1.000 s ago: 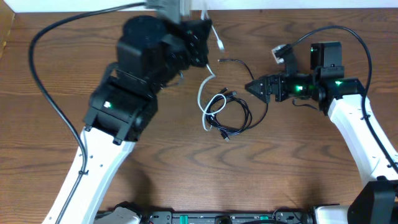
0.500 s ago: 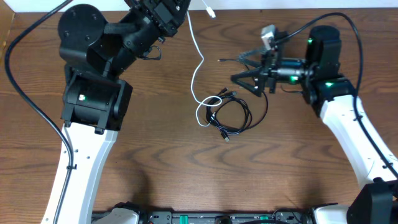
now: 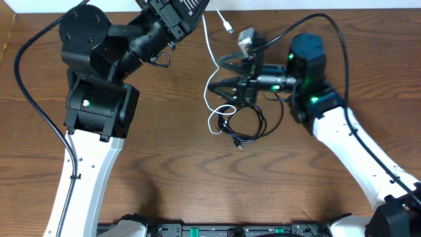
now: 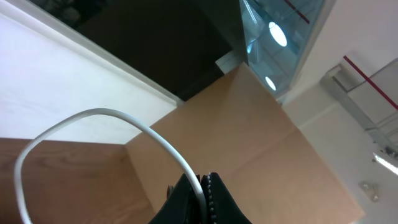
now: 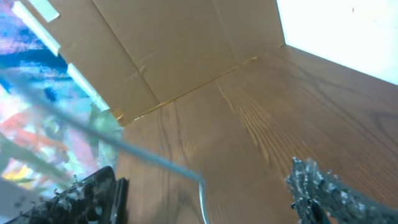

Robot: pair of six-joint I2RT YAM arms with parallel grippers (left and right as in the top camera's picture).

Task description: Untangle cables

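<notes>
The white cable (image 3: pixel 210 122) rises from the table to my left gripper (image 3: pixel 197 6) at the top edge, which is shut on it. In the left wrist view the white cable (image 4: pixel 93 114) arcs up and back into the pinched left gripper (image 4: pixel 205 184). A white plug (image 3: pixel 228 27) dangles just right of the strand. The black cable (image 3: pixel 264 122) lies coiled on the table, tangled with the white loop. My right gripper (image 3: pixel 217 71) is open, one finger on each side of the raised white strand. The right wrist view is blurred and shows the white cable (image 5: pixel 202 196) between the spread fingers of my right gripper (image 5: pixel 205 199).
A cardboard box (image 4: pixel 249 137) stands beyond the table's far left; it also shows as the cardboard box (image 5: pixel 186 50) in the right wrist view. A thick black arm wire (image 3: pixel 29 99) loops along the left. Bare wooden table (image 3: pixel 197 191) lies in front of the cables.
My right gripper has moved left, from beside the coil to around the raised white strand. The left arm rose and turned with the white cable, then held still.
</notes>
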